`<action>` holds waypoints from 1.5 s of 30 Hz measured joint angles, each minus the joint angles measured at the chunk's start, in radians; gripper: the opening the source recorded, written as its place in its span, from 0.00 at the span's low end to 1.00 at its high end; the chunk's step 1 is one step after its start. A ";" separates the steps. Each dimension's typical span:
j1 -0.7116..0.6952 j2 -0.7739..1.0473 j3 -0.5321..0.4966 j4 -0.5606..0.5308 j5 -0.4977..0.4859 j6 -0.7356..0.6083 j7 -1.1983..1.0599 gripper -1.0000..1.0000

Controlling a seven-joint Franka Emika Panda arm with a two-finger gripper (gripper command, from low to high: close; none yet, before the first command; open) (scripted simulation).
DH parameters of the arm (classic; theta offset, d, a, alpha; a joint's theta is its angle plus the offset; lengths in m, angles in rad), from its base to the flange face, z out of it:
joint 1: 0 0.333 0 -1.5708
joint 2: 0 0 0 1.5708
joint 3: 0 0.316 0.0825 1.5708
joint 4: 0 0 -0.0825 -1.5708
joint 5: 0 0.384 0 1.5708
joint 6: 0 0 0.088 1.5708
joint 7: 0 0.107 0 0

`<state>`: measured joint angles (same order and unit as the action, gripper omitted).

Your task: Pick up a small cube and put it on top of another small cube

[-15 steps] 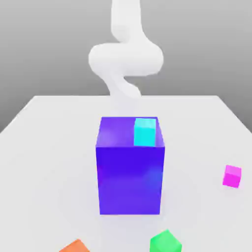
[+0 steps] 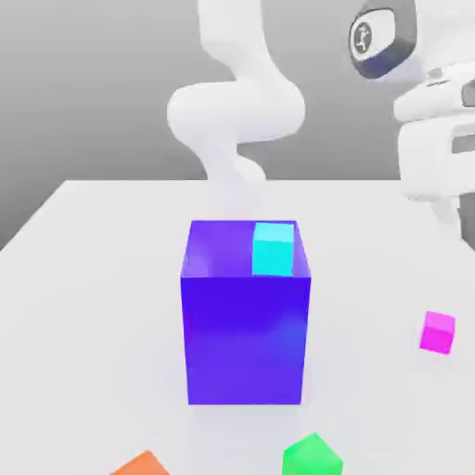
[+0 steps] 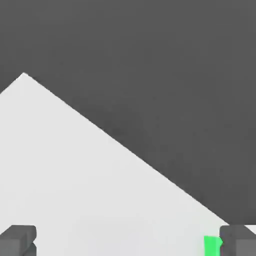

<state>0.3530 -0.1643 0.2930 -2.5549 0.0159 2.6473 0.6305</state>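
The white table (image 2: pixel 83 278) spreads wide beneath me, and my pincer (image 3: pixel 128 242) hangs high above it with its two dark fingertips (image 3: pixel 18 239) spread as far apart as they go, holding nothing. Below and off to one side of my hand stands the big blue-purple block (image 2: pixel 246 343), with a cyan cube (image 2: pixel 274 249) resting on its top face near one corner. Much smaller things lie scattered lower still: a green cube (image 2: pixel 313 456) and an orange piece (image 2: pixel 144 464) near the table's front edge, well apart from me. The small magenta cube (image 2: pixel 437 332), the one I judge I must lift, sits alone on the table almost straight below my hand. I take this to be the approach step, nothing grasped yet. Next I should descend over that cube, line my fingers either side of it, and close gently.
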 joint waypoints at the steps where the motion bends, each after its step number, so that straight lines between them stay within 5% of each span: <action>1: 0.016 0.037 0.019 -0.014 -0.011 0.020 -0.001 0.50; 7: 0.167 0.266 0.081 -0.099 -0.144 0.134 0.041 0.50; 13: 0.316 0.487 -0.081 -0.073 -0.337 0.287 0.176 0.50; 14: 0.341 0.516 -0.110 -0.066 -0.358 0.310 0.192 0.00; 20: 0.353 0.531 -0.124 -0.063 -0.371 0.322 0.203 0.00; 28: 0.252 0.322 0.009 -0.108 -0.157 0.159 0.082 0.00; 45: 0.226 0.387 -0.245 0.009 -0.026 0.040 0.875 0.00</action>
<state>0.5788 0.2232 0.0484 -2.5458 -0.0101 2.6871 1.5051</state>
